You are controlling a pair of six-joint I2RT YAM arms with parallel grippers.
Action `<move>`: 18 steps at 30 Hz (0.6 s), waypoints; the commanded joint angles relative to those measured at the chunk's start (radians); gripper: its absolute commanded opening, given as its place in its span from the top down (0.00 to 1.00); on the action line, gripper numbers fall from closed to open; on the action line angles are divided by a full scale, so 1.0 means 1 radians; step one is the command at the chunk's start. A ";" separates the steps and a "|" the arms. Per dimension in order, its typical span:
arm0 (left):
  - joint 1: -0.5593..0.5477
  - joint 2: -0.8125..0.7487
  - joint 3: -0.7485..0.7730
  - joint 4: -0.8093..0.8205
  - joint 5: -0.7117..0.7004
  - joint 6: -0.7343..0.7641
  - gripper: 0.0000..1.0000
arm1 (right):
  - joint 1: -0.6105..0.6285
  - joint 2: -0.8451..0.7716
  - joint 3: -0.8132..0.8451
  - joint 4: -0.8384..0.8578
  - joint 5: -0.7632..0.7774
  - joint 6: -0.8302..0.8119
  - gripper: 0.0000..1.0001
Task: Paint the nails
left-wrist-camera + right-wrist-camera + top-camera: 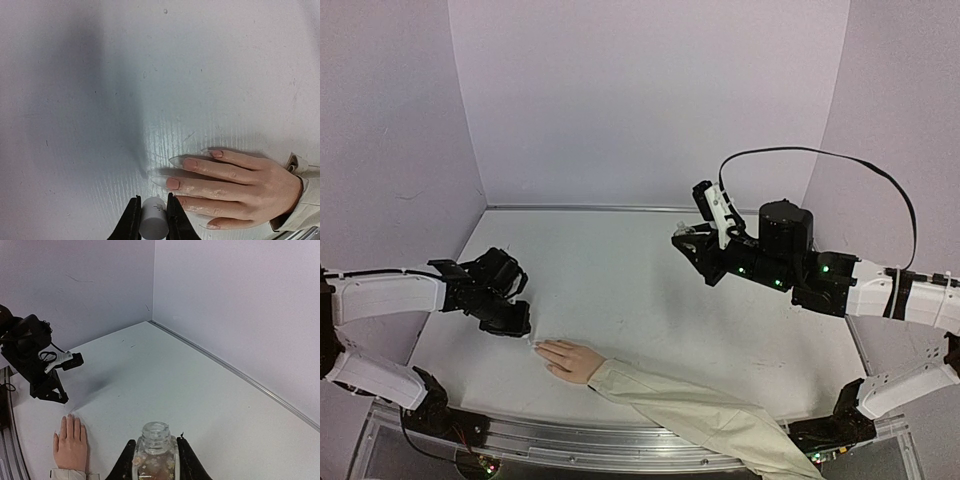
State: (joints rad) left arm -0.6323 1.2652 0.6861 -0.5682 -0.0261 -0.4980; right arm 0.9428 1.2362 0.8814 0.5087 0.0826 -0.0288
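White table across the whole floor of the scene, boxed in by pale lilac walls at the far side, left and right. Reaching in from the near right and hanging well above the far-right part of the table, the right arm, with the right gripper turned toward the left. Low over the near-left of the table, the left arm, with the left gripper just left of the fingertips described below. Lying flat along the near edge, a beige sleeve running from the near right toward the centre, ending in the mannequin hand, palm down, fingers pointing left. In the right wrist view, jaws closed to a narrow gap on either side of a clear bottle, upright, mouth uncovered, brownish flecks inside, lifted off the table. In the left wrist view, jaws pinched in just as narrowly on a white cap, a small cylinder poking out past the fingertips, just beside the mannequin fingers but apart from them. Smallest of all, the nails: at the left-pointing tips of that hand on the near-left of the table, long and pale, several with pink showing at the base.
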 commanded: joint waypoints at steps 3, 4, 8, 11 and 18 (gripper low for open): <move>-0.006 -0.073 0.033 -0.014 0.073 -0.012 1.00 | 0.000 -0.031 0.011 0.067 -0.001 0.012 1.00; -0.008 -0.076 0.033 -0.013 0.078 -0.014 1.00 | 0.001 -0.031 0.011 0.067 -0.002 0.011 1.00; -0.019 -0.063 0.035 -0.012 0.087 -0.019 1.00 | 0.000 -0.031 0.013 0.067 -0.003 0.009 1.00; -0.023 -0.050 0.035 -0.005 0.086 -0.019 1.00 | 0.001 -0.030 0.013 0.067 -0.003 0.010 1.00; -0.023 -0.018 0.039 0.014 0.088 -0.013 1.00 | 0.001 -0.033 0.013 0.067 -0.002 0.008 1.00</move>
State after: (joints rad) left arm -0.6502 1.2335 0.6861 -0.5758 0.0528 -0.5060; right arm 0.9428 1.2362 0.8814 0.5087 0.0822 -0.0288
